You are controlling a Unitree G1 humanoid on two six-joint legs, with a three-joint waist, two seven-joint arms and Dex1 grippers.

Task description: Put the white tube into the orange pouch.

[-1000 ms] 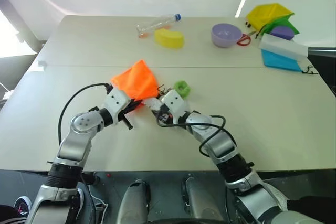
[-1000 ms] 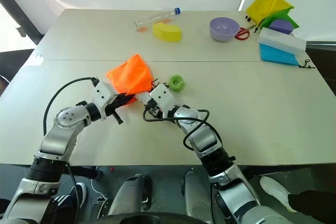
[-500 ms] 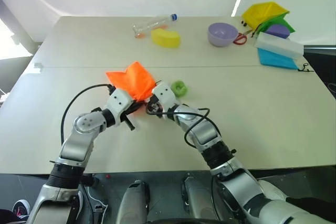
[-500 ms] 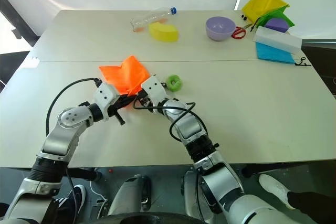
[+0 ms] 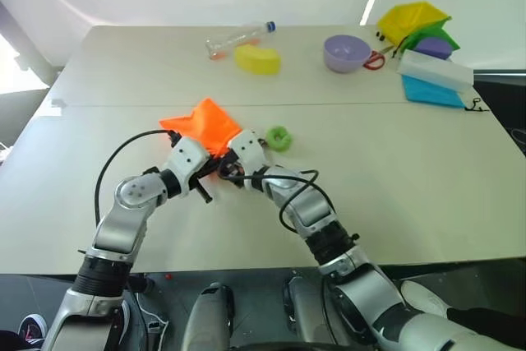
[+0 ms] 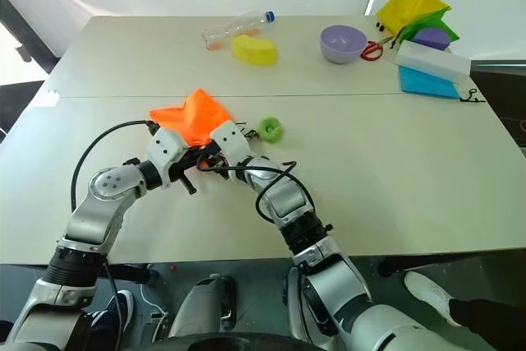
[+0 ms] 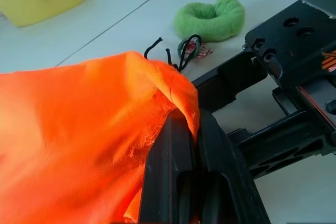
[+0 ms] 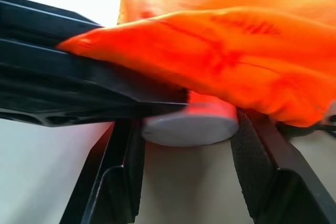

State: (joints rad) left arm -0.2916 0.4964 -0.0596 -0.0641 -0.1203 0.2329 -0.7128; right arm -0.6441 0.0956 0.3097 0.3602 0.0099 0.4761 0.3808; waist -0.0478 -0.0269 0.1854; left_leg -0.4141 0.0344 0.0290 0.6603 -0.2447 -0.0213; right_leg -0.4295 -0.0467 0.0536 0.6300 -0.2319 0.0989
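Note:
The orange pouch [image 5: 203, 123] lies mid-table, its edge pinched in my shut left gripper [image 7: 194, 118]. Its dark cord [image 7: 177, 55] hangs loose at its mouth, and a green ring [image 5: 279, 138] lies beside the pouch. My right gripper [image 8: 189, 124] comes in from the right and meets the left one at the pouch's mouth. It is shut on the white tube [image 8: 195, 129], whose white round end shows between the fingers [image 8: 257, 156], right under the hanging orange fabric. The rest of the tube is hidden.
At the table's back lie a clear bottle [image 5: 238, 37], a yellow sponge [image 5: 256, 58], a purple bowl [image 5: 345, 53] and red scissors [image 5: 376, 59]. A long white box on a blue one [image 5: 436, 80] and yellow and green items [image 5: 415, 20] fill the back right corner.
My right gripper has moved left with the tube, up to the pouch's mouth. The pouch has sagged and spread to the left. The left gripper kept its place.

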